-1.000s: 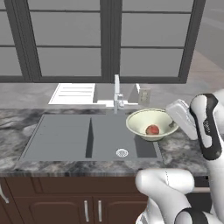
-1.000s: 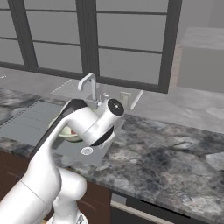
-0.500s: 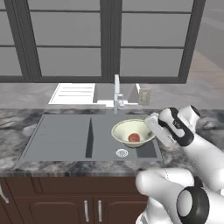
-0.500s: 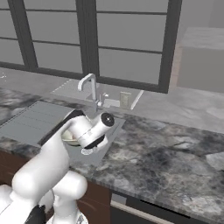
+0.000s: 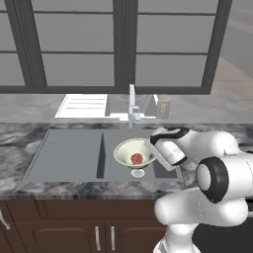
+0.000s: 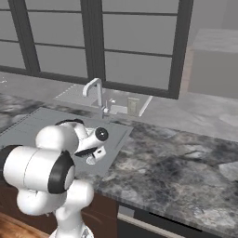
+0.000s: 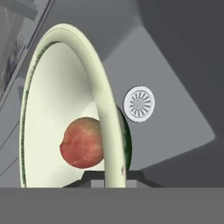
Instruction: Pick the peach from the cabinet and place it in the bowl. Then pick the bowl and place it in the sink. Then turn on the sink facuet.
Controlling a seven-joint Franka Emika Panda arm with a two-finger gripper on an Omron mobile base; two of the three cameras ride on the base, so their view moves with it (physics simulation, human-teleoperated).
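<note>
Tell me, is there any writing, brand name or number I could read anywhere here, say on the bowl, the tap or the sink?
None: no readable text on the bowl, the peach, the tap, the sink or the small plate on the wall behind it.

Reddish-orange peach [image 5: 137, 158] with a yellowish blush, pale cream-green bowl [image 5: 126, 150] with a lighter rim, flat grey sink [image 5: 69, 153], silver-grey faucet [image 5: 132, 106], mottled grey marble counter [image 6: 186, 167], dark brown cupboards [image 5: 74, 227], white drain [image 7: 139, 103].
</note>
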